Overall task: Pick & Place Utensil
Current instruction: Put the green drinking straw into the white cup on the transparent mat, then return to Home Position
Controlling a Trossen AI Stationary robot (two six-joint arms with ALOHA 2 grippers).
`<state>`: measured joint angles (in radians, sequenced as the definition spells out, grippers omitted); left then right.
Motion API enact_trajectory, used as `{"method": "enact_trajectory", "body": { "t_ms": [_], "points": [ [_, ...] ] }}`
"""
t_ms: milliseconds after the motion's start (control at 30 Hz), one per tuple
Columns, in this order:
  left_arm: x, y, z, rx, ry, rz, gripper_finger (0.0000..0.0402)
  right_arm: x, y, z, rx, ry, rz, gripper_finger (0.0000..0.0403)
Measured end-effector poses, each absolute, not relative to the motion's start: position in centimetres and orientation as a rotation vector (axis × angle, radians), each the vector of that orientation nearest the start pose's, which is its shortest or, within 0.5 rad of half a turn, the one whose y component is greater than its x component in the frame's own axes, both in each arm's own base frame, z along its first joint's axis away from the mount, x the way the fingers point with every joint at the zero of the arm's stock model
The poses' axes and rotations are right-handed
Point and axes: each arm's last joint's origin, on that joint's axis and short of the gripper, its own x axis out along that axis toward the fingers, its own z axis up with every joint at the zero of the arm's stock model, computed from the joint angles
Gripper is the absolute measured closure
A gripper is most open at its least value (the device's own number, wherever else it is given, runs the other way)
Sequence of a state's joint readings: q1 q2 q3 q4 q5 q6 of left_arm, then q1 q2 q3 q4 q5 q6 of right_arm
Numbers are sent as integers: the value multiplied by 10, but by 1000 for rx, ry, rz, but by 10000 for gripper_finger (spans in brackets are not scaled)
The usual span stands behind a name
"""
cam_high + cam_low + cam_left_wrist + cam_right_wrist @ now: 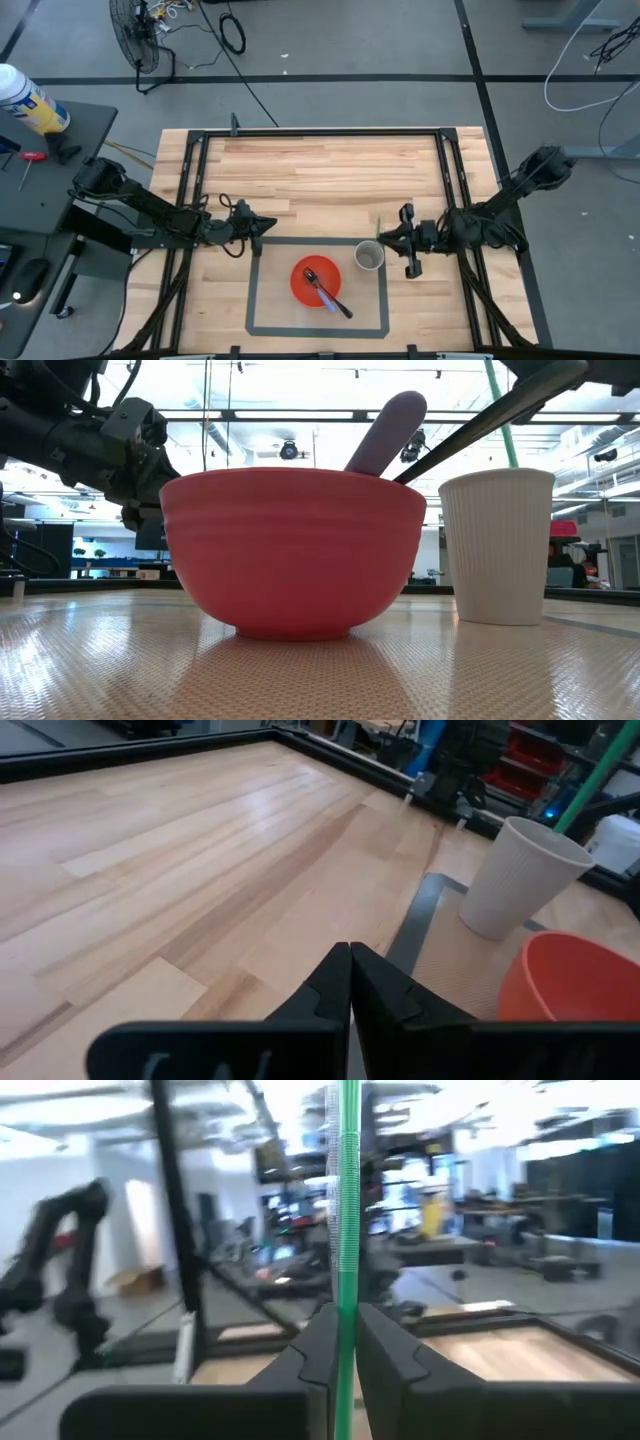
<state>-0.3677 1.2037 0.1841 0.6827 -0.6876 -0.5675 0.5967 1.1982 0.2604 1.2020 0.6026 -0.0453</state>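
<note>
The thin green plastic stick is pinched upright between the right gripper's fingers, its lower end already in the white ribbed paper cup. A purple-handled utensil and a dark-handled one already lie in the red bowl. The left gripper waits near the grey taped mat, fingers pressed together, empty. I'd judge only the drop remains.
</note>
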Motion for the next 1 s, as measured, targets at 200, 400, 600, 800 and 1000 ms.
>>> {"method": "enact_trajectory", "body": {
  "t_ms": [200, 400, 600, 800, 1000],
  "points": [
    [184, -51, 143, -412, 188, 391, 387, 193, 104, 189, 30, -127, 74, 366],
    [184, -51, 143, -443, 182, 393, 387, 200, 104, 177, -22, -107, 136, 366],
    [184, -51, 143, -445, 182, 393, 387, 206, 102, 164, -44, -39, 137, 366],
    [184, -51, 143, -446, 182, 392, 387, 207, 101, 159, -45, 5, 108, 350],
    [184, -51, 143, -446, 183, 390, 387, 207, 100, 155, -60, 39, 66, 303]
  ]
}}
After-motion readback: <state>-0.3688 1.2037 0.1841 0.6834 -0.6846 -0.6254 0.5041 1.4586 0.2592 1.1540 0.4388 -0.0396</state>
